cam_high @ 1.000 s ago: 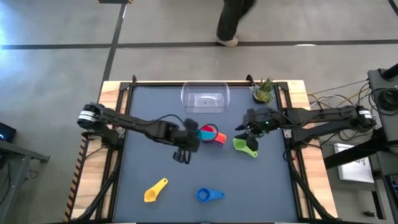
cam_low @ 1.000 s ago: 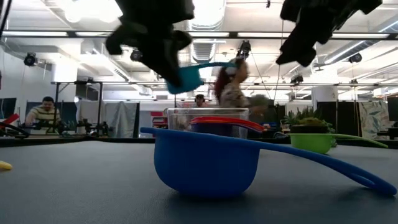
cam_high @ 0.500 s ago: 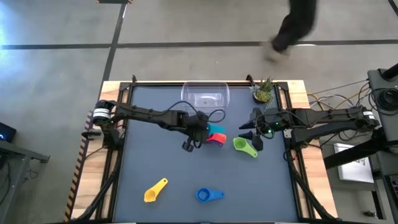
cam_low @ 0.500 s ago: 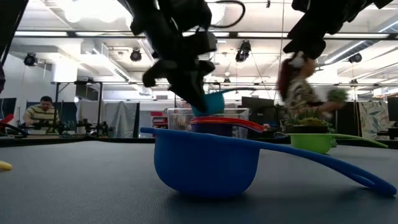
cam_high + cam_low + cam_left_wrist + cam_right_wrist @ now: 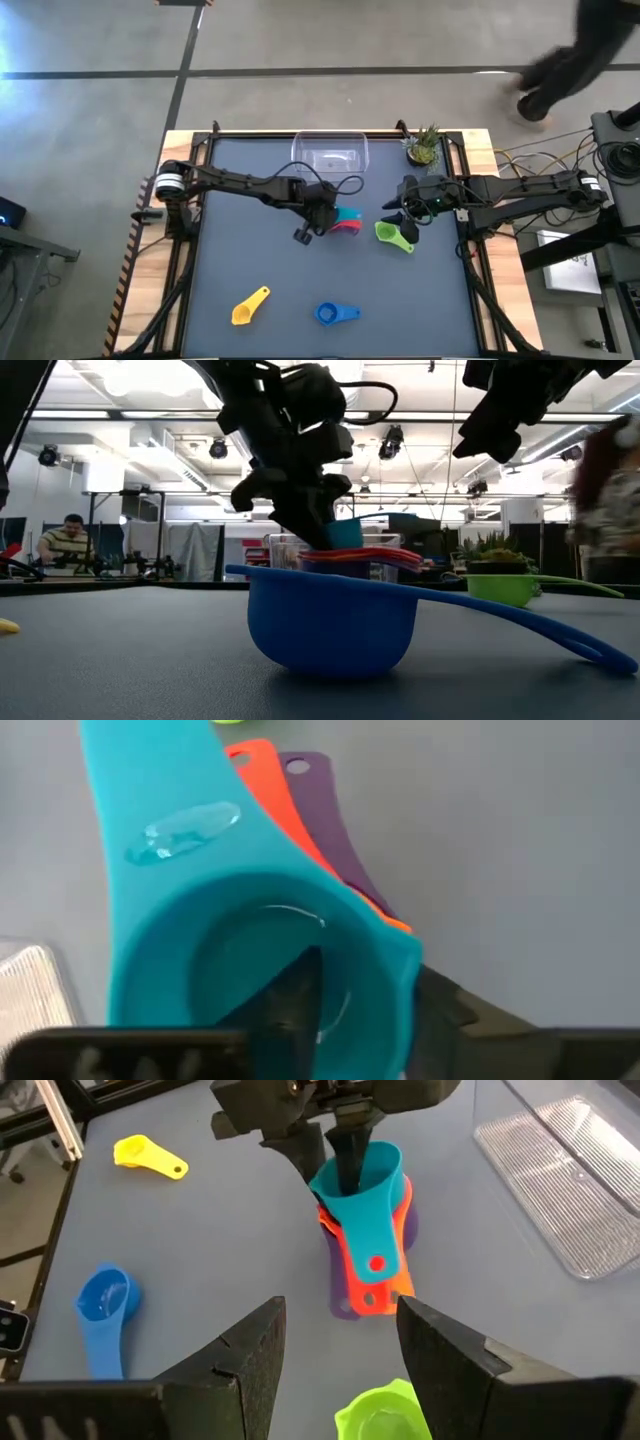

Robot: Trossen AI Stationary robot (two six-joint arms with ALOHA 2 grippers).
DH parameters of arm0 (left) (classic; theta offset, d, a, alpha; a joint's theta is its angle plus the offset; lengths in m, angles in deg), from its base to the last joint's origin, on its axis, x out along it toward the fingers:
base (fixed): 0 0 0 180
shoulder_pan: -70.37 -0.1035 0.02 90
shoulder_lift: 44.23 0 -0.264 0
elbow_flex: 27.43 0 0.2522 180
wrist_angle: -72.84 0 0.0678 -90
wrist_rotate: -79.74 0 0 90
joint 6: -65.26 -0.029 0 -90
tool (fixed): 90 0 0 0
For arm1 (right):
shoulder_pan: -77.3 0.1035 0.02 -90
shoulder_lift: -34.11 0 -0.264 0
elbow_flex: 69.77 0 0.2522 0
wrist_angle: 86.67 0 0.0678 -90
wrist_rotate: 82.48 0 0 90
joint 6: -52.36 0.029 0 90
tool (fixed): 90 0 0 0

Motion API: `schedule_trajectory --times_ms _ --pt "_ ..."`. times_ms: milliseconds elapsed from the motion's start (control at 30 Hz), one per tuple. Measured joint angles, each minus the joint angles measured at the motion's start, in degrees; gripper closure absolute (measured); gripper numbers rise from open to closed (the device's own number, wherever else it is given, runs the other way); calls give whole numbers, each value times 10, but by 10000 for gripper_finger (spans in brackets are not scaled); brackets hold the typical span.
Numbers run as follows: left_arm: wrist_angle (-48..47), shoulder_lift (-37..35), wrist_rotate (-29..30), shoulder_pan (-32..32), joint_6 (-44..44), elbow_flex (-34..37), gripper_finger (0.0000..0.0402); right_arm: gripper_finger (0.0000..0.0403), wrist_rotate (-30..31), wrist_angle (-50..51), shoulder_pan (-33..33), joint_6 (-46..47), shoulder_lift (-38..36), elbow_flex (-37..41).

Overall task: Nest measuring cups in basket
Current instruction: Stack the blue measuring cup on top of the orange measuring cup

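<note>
My left gripper is opening on the teal measuring cup, which sits on top of a stack of orange-red and purple cups at the table's middle. My right gripper is open and touches nothing. It hovers above the table just right of the stack, over the green cup. The yellow cup and the blue cup rest on their bowls near the near edge. The clear basket stands at the far edge. My left gripper is loosening around the teal cup's bowl wall on the side away from the handle, with one finger inside the bowl and one outside. The fingers come from above, slanting down. The cup is tilted, and its handle lies along the orange handle below.
A small potted plant stands at the far right corner beside the basket. Open table lies between the stack and the near cups. A person's legs pass on the floor beyond the table, and another person sits in the room behind.
My left gripper carried the teal cup toward the right and far side and came down. The cup hung clear above the stack a second ago and now sits on it. Beyond the table, the person walked toward the right.
</note>
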Motion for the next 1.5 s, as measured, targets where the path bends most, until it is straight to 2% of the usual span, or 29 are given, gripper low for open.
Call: schedule_trajectory --times_ms 200,367,567,767,867,1000,1133,1233,1400,1500 --pt "-13 -18 -6 1 10 2 243 223 13 -4 -1 -1 5 0" --pt "-15 -28 -6 1 17 2 209 223 22 -4 -1 -1 21 0" --pt "-44 -63 -4 1 61 2 198 220 22 -30 -2 -7 52 -2" --pt "-51 -135 -10 1 108 18 204 218 22 -98 -2 -23 103 -5" --pt "7 -183 -19 1 133 75 212 218 22 -109 -2 -25 134 -17" --pt "176 -240 -21 1 174 188 224 218 22 -107 -2 -39 180 -39" --pt "384 -253 -21 1 227 282 236 218 23 -117 -2 -55 205 -64" --pt "477 -242 -12 1 263 325 247 219 21 -150 -2 -57 201 -66" --pt "507 -201 37 4 306 349 268 227 23 -154 -2 -57 174 -62" --pt "520 -169 45 7 316 347 282 233 26 -154 -2 -57 164 -60"
